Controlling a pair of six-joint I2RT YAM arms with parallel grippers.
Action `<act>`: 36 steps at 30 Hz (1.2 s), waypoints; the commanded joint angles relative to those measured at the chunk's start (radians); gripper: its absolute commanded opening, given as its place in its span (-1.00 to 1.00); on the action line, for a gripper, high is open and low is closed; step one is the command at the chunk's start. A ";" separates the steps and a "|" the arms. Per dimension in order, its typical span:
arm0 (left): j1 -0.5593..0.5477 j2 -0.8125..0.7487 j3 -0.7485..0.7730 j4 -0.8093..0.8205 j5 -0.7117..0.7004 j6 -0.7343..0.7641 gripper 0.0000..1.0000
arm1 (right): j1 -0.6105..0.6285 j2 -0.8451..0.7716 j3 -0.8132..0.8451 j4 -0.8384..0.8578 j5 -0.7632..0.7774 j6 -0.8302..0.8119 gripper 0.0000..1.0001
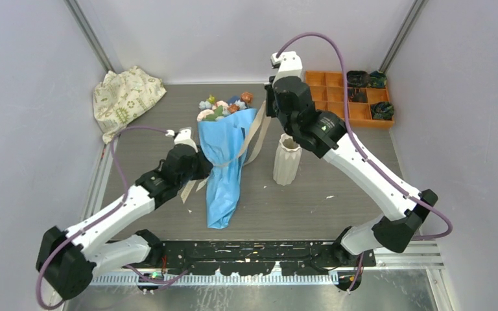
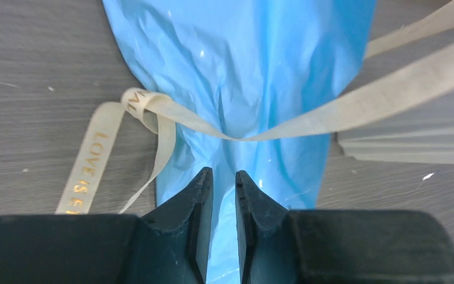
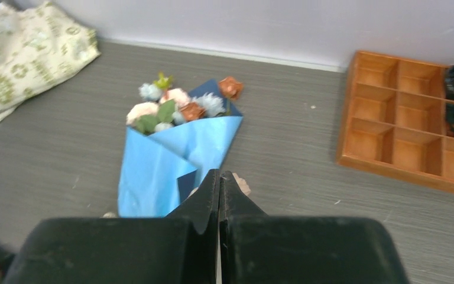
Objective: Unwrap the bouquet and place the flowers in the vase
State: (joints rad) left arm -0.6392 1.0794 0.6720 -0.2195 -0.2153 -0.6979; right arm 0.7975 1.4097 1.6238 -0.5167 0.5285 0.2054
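While the bouquet [image 1: 224, 162] lies on the desk [image 1: 337, 188] beside the vase [image 1: 286, 159], the right fingers [image 3: 210, 195] are pinched shut on its slack ribbon [image 2: 343, 106]; the left fingers [image 2: 198, 201] stand barely parted over the paper [image 2: 242, 71], gripping nothing. Unpinned, the bouquet could drag into the vase and topple it.

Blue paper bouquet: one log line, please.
blue paper bouquet: wrapped | beige ribbon: slack | right gripper: shut on ribbon | left gripper: open over paper | white ridged vase: empty
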 commanded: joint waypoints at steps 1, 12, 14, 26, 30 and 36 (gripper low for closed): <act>0.007 -0.112 0.070 -0.157 -0.100 0.044 -0.55 | -0.073 -0.003 0.097 0.050 0.074 -0.024 -0.99; 0.007 -0.099 0.066 -0.127 -0.059 0.039 -0.55 | -0.308 0.053 0.138 0.022 0.176 -0.054 -0.99; 0.007 -0.090 0.065 -0.119 -0.055 0.039 -0.55 | -0.354 0.052 0.113 0.015 0.160 -0.038 -0.98; 0.007 -0.060 0.060 -0.098 -0.047 0.039 -0.55 | -0.630 0.093 0.055 -0.092 0.137 0.069 -0.99; 0.007 -0.043 0.061 -0.089 -0.040 0.037 -0.55 | -0.720 0.109 0.054 -0.139 0.115 0.108 -0.99; 0.007 -0.023 0.063 -0.077 -0.029 0.034 -0.54 | -0.752 0.163 0.085 -0.228 0.101 0.139 -0.05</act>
State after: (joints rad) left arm -0.6384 1.0531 0.7254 -0.3477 -0.2554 -0.6720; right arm 0.0410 1.5463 1.6638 -0.6914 0.6430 0.3084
